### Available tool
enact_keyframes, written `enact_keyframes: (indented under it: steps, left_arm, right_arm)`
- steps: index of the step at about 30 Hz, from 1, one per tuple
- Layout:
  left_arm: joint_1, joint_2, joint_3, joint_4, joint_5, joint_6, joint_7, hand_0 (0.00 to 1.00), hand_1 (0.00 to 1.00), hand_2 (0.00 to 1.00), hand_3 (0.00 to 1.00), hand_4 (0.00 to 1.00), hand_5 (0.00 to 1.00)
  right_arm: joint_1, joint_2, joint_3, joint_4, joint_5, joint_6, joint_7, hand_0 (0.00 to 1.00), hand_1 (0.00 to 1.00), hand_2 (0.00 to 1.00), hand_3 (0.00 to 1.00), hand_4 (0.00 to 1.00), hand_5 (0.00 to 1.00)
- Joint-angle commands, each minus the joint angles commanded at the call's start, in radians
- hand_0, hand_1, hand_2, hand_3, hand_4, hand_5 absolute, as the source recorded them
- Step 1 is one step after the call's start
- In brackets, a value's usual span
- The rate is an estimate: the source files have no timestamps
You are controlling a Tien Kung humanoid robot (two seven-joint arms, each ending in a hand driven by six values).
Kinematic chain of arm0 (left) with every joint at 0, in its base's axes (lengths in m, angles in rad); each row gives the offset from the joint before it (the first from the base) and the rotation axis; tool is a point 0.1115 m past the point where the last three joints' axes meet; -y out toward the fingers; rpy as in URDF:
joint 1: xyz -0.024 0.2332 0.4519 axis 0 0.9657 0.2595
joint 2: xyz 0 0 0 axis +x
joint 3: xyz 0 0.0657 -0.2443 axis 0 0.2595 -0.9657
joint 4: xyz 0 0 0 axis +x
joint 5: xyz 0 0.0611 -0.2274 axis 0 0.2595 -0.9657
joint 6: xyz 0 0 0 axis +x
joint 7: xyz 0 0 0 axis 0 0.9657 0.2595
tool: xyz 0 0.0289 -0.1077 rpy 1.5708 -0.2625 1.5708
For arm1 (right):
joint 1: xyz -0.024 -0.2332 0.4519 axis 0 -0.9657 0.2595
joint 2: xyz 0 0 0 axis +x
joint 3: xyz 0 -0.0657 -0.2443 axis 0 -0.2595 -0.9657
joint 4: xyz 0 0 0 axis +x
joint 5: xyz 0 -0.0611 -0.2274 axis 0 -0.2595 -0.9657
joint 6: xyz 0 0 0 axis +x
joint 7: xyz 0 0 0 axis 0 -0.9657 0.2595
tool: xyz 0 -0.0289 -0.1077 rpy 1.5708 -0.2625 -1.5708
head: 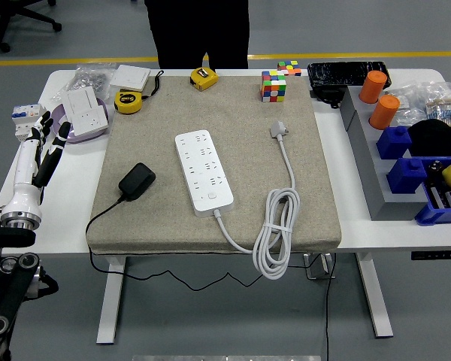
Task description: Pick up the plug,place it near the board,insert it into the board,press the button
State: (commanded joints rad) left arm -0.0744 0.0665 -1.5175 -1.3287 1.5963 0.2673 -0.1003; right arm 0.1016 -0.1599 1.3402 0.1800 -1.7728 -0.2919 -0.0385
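A black plug adapter (137, 180) with a thin black cord lies on the grey mat (150, 218), left of the white power strip (204, 171). The strip lies lengthwise on the mat, its round button near its front end. Its white cable (276, 226) coils at the mat's front right and ends in a white plug (279, 130). My left hand (41, 147) hovers over the white table's (68, 203) left edge, well left of the black plug, fingers spread and holding nothing. My right hand is out of view.
Two yellow tape measures (128, 101), a Rubik's cube (273, 86), white switch parts (86, 109) and a breaker (26, 120) lie along the back and left. Grey and blue bins (395, 162) with orange cylinders stand at right. A person (199, 30) stands behind the table.
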Motion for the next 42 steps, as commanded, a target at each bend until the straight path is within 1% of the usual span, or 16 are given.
enact_keyframes:
  steps: [3, 4, 7, 8, 9, 10, 15, 16, 21, 22, 28, 31, 34, 39, 40, 42]
  left_arm:
    - [-0.003, 0.000, 0.002, 0.000, 0.002, 0.000, 0.000, 0.968, 0.998, 0.998, 0.998, 0.998, 0.998]
    - [-0.004, -0.001, 0.002, 0.000, 0.002, 0.000, 0.001, 0.964, 0.998, 0.998, 0.998, 0.998, 0.998]
    - [-0.005, 0.000, 0.001, -0.002, 0.004, 0.000, 0.001, 0.964, 0.998, 0.998, 0.998, 0.998, 0.998]
    - [-0.004, 0.000, 0.001, -0.002, 0.004, 0.001, 0.002, 0.964, 0.998, 0.998, 0.998, 0.998, 0.998]
    - [-0.003, 0.000, 0.001, -0.001, 0.005, 0.000, 0.002, 0.964, 0.998, 0.998, 0.998, 0.998, 0.998]
    - [-0.002, 0.000, 0.002, 0.000, 0.005, -0.001, 0.003, 0.962, 0.998, 0.998, 0.998, 0.998, 0.998]
    - [0.001, -0.003, 0.002, -0.001, 0.006, -0.001, 0.004, 0.962, 0.998, 0.998, 0.998, 0.998, 0.998]
    - [0.000, -0.003, 0.002, 0.000, 0.007, -0.001, 0.005, 0.966, 0.998, 0.998, 0.998, 0.998, 0.998]
    - [0.001, 0.000, 0.000, -0.001, 0.009, 0.000, 0.006, 0.966, 0.998, 0.998, 0.998, 0.998, 0.998]
    - [0.001, 0.000, 0.000, -0.002, 0.010, 0.000, 0.006, 0.975, 0.998, 0.998, 0.998, 0.998, 0.998]
    - [0.005, 0.002, 0.005, -0.004, 0.014, -0.001, 0.008, 0.979, 0.998, 0.998, 0.998, 0.998, 0.998]
    - [0.007, 0.003, 0.006, -0.005, 0.018, -0.001, 0.010, 0.979, 0.998, 0.998, 0.998, 0.998, 0.998]
    - [0.008, 0.005, 0.006, -0.006, 0.026, 0.000, 0.013, 0.978, 0.998, 0.998, 0.998, 0.998, 0.998]
    - [0.015, 0.004, 0.006, -0.018, 0.073, 0.017, 0.037, 0.978, 0.998, 0.998, 0.998, 0.998, 0.998]
    - [0.015, 0.003, 0.004, -0.020, 0.091, 0.020, 0.042, 0.938, 0.998, 0.998, 0.998, 0.998, 0.800]
    - [0.016, 0.002, 0.005, -0.024, 0.109, 0.023, 0.043, 0.938, 0.998, 0.998, 0.998, 0.998, 0.800]
  right_arm:
    - [0.009, -0.001, 0.002, 0.000, -0.049, 0.026, -0.018, 0.002, 0.002, 0.032, 0.009, 0.462, 0.217]
    - [0.010, -0.001, 0.005, 0.000, -0.068, 0.030, -0.021, 0.002, 0.002, 0.035, 0.019, 0.474, 0.274]
    - [0.008, 0.003, 0.042, 0.000, -0.129, 0.023, -0.016, 0.002, 0.002, 0.035, 0.019, 0.474, 0.274]
    - [0.007, 0.003, 0.054, 0.000, -0.145, 0.033, -0.026, 0.002, 0.002, 0.035, 0.019, 0.474, 0.274]
    - [0.007, 0.001, 0.069, 0.000, -0.159, 0.073, -0.050, 0.002, 0.002, 0.035, 0.019, 0.474, 0.274]
    - [0.006, 0.000, 0.078, 0.000, -0.154, 0.112, -0.062, 0.269, 0.350, 0.385, 0.369, 0.998, 0.615]
    - [0.003, -0.001, 0.157, 0.000, -0.179, 0.292, -0.085, 0.269, 0.350, 0.385, 0.369, 0.998, 0.615]
    - [0.003, 0.000, 0.179, 0.000, -0.192, 0.317, -0.089, 0.848, 0.790, 0.773, 0.807, 0.998, 0.945]
    - [0.004, 0.003, 0.216, 0.000, -0.188, 0.375, -0.099, 0.848, 0.790, 0.773, 0.807, 0.998, 0.945]
    - [0.005, 0.003, 0.219, 0.000, -0.185, 0.382, -0.100, 0.998, 0.998, 0.983, 0.996, 0.998, 0.998]
    - [0.010, -0.001, 0.226, 0.000, -0.155, 0.419, -0.112, 0.998, 0.998, 0.998, 0.998, 0.998, 0.998]
    - [0.011, -0.001, 0.226, 0.000, -0.154, 0.422, -0.118, 0.998, 0.998, 0.998, 0.998, 0.998, 0.998]
    - [0.009, -0.001, 0.220, 0.000, -0.148, 0.415, -0.118, 0.998, 0.998, 0.998, 0.998, 0.998, 0.998]
    - [0.000, 0.004, 0.154, 0.000, -0.104, 0.355, -0.095, 0.998, 0.998, 0.998, 0.998, 0.998, 0.998]
    - [-0.001, 0.005, 0.155, 0.000, -0.113, 0.347, -0.087, 0.998, 0.995, 0.964, 0.967, 0.998, 0.998]
    - [-0.002, 0.007, 0.150, 0.000, -0.110, 0.342, -0.080, 0.998, 0.995, 0.964, 0.967, 0.998, 0.998]
